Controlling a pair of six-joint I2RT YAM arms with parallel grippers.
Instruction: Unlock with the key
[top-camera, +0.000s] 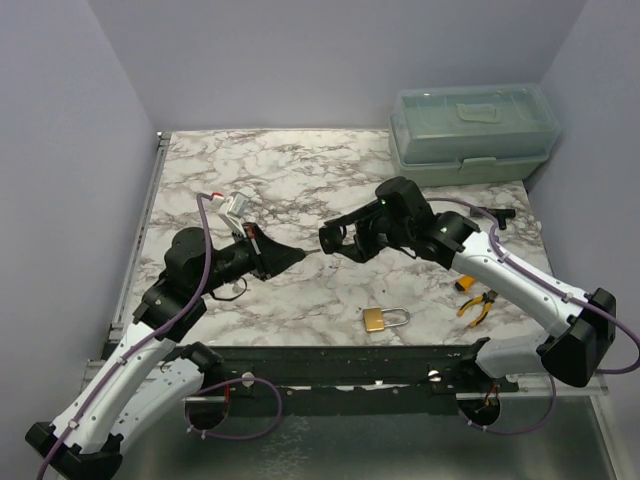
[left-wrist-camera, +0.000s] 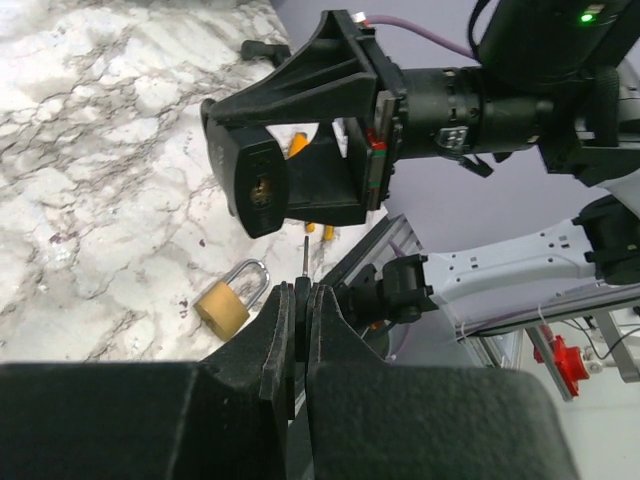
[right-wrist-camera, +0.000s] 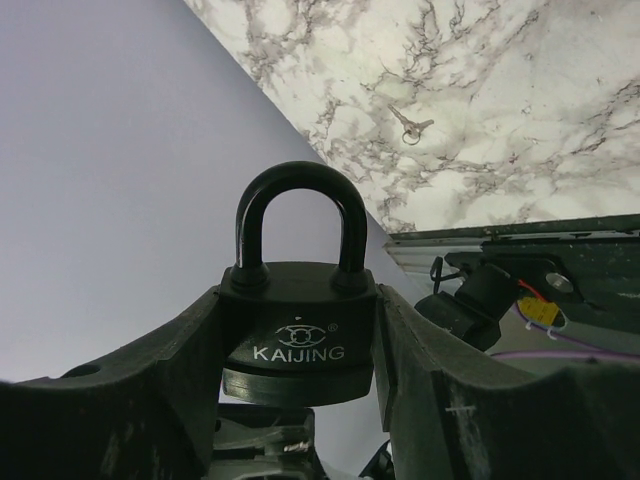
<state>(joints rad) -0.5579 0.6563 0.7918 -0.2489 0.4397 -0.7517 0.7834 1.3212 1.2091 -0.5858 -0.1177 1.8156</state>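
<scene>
My right gripper (top-camera: 332, 240) is shut on a black padlock (right-wrist-camera: 300, 320) marked KAIJING, gripping its body by both sides with the shackle (right-wrist-camera: 297, 215) closed. In the left wrist view the same padlock (left-wrist-camera: 255, 185) hangs in the air with its keyhole facing my left gripper. My left gripper (left-wrist-camera: 300, 292) is shut on a key (left-wrist-camera: 304, 252). Only the thin blade shows beyond the fingertips. Its tip sits a short way below and to the right of the keyhole, not touching it. The two grippers face each other above the middle of the table (top-camera: 300, 180).
A brass padlock (top-camera: 385, 319) lies near the front edge. Orange-handled pliers (top-camera: 478, 305) lie at the right, and a green toolbox (top-camera: 470, 135) stands at the back right. A loose key (right-wrist-camera: 410, 127) rests on the marble. A white connector sits on my left gripper.
</scene>
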